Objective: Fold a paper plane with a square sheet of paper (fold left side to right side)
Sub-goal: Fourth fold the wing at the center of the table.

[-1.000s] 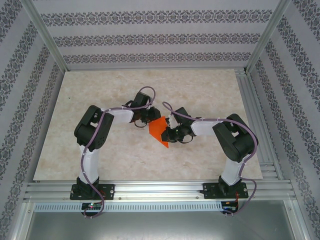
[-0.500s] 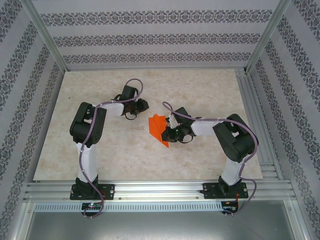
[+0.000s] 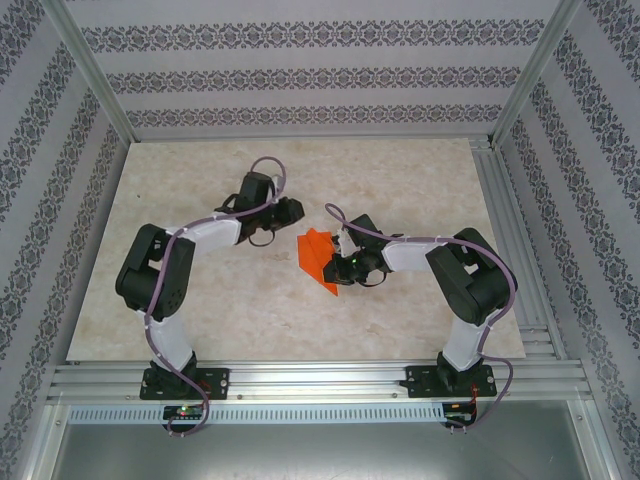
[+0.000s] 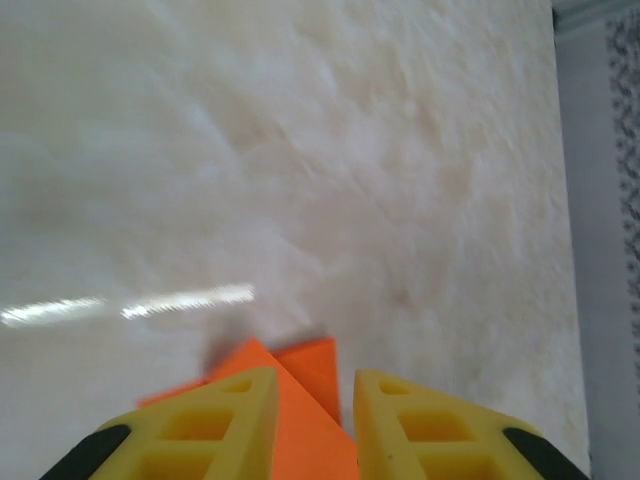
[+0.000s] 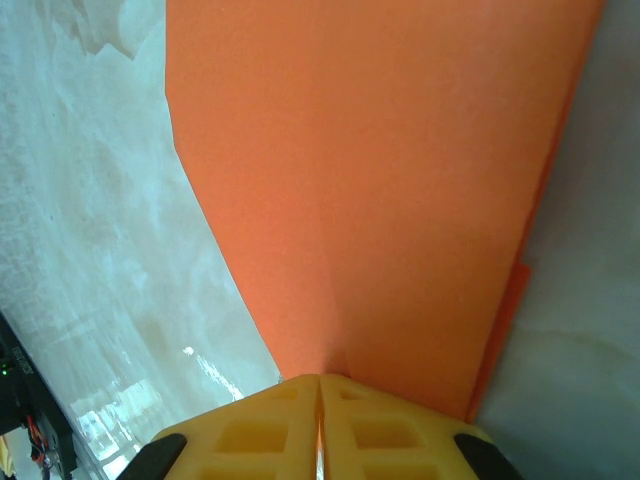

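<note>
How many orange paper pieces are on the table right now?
1. The folded bright orange paper sheet lies central on the beige marbled tabletop, its edge pinched in the right arm's yellow fingers. Another beneath it would be hidden.

The left arm [image 3: 165,300] rises from its base at the near edge, bends at a raised elbow and sends its forearm out towards the middle of the desk. Its wrist [image 3: 258,192] turns the left jaws to face the other arm. Its yellow fingers [image 4: 205,430] stand a little apart with a clear gap between them, holding nothing.

The right arm [image 3: 465,285] mirrors that pose, its forearm reaching inward and low. The right jaws are closed, with the yellow fingers [image 5: 255,435] pressed flat together and their tips pinching the edge of the orange paper [image 5: 380,180].
</note>
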`<state>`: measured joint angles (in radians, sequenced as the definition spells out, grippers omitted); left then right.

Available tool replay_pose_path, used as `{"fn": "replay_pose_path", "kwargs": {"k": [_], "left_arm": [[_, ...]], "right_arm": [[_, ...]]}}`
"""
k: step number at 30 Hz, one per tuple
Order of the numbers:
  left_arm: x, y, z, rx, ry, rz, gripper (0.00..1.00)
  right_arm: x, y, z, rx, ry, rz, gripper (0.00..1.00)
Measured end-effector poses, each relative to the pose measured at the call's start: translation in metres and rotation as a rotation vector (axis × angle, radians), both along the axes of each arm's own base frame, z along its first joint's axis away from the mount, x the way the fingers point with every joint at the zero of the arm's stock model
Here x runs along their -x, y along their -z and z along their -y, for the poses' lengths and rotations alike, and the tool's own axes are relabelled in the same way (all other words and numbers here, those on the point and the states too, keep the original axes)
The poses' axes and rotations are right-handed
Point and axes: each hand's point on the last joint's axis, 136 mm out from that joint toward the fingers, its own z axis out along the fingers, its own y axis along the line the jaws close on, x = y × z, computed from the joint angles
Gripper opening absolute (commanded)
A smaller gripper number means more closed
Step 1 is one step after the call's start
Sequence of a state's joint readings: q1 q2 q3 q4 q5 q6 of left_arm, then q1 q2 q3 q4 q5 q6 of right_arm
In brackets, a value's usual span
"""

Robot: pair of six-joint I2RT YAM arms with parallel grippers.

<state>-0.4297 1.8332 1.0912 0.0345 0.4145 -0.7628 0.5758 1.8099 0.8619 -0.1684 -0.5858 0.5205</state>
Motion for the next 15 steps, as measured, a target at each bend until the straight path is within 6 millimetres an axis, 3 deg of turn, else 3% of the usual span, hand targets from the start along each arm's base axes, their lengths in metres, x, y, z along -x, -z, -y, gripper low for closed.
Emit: {"fn": "replay_pose_path", "kwargs": {"k": [6,12,15], "left_arm": [[0.031,0.021,0.046,0.023,0.115,-0.061,0.28],[0.030,0.062,0.049,-0.017,0.113,-0.131,0.28],[0.028,0.066,0.048,-0.027,0.104,-0.133,0.28]], "right_arm": [[0.000,0.000,0.000,0.002,0.000,-0.004,0.10],[0.001,0.000,0.001,0.007,-0.002,-0.010,0.10],[0.002,-0.001,0.001,0.009,-0.002,-0.010,0.11]]}}
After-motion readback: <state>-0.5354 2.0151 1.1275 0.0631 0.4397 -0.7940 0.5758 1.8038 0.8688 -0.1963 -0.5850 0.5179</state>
